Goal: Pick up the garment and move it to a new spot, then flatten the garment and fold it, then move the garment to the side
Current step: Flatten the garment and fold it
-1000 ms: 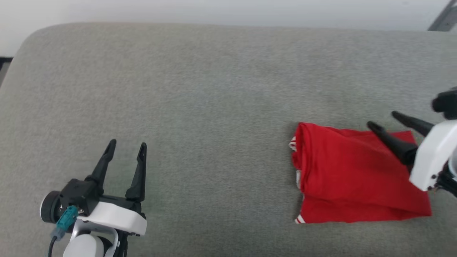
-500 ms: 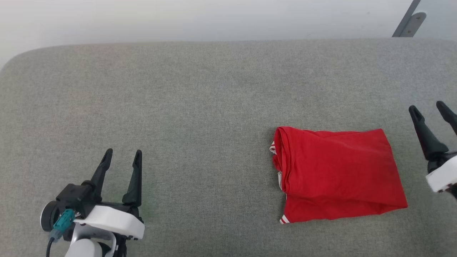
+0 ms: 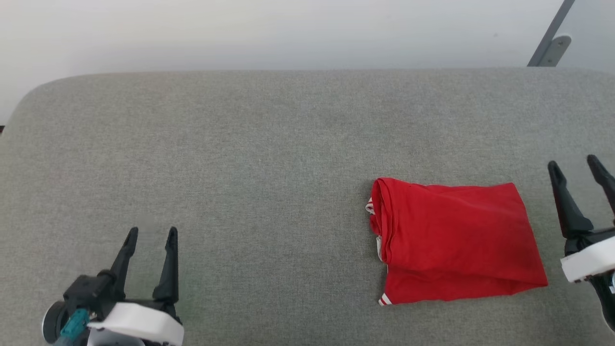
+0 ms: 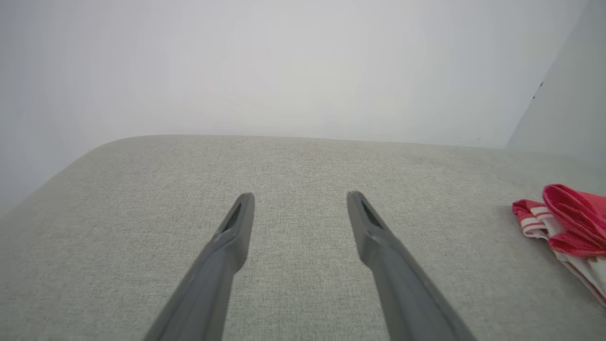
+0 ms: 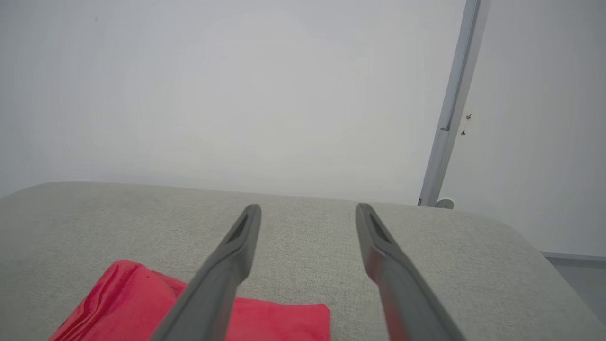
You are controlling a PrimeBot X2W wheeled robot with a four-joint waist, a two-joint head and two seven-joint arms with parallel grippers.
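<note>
The garment lies folded into a red rectangle on the grey padded surface, in its right half nearer the near edge, striped trim peeking out at its left fold. The right end effector stands just beside the garment's right side, released and empty, not touching it. The left end effector hovers toward the near left corner, fingers spread around nothing.

folded garment on grey cushion
</note>
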